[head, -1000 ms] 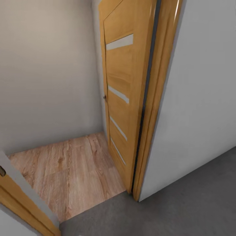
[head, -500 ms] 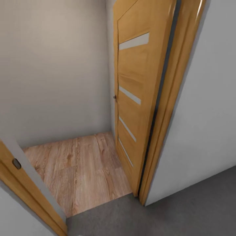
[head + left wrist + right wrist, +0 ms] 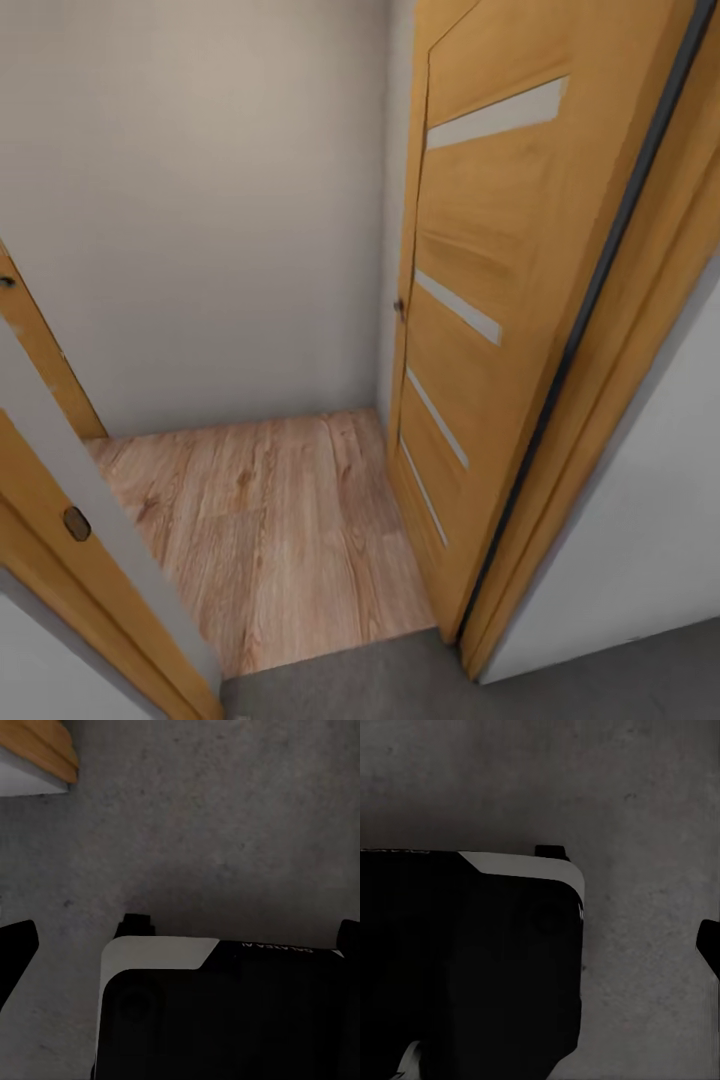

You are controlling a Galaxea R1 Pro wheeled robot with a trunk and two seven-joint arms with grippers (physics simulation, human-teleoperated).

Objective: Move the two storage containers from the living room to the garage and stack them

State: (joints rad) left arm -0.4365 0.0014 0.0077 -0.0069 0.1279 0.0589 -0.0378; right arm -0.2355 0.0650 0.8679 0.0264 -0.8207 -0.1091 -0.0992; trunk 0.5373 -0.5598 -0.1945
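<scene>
Head camera faces a doorway: an open honey-coloured wooden door with pale horizontal slats (image 3: pixel 470 330) swings inward over a light wood plank floor (image 3: pixel 270 530). On the near side of that door's threshold lies the dark grey mottled concrete floor (image 3: pixel 400 685), which both wrist cameras look down on past the robot's black base (image 3: pixel 225 1012). No orange-red bins here. Whether either gripper is wide or closed, I can't tell.

base casing (image 3: pixel 225 1020): black boxy block with a rounded corner, seen in the left wrist view
corner trim (image 3: pixel 161 952): white band along the casing's top edge
marking (image 3: pixel 274 946): small pale lettering, too blurred to read
right-side casing (image 3: pixel 465 967): black, rounded corner, thin white strip (image 3: pixel 529 866) along its edge
small tab (image 3: pixel 551 850): black, on the rim
</scene>
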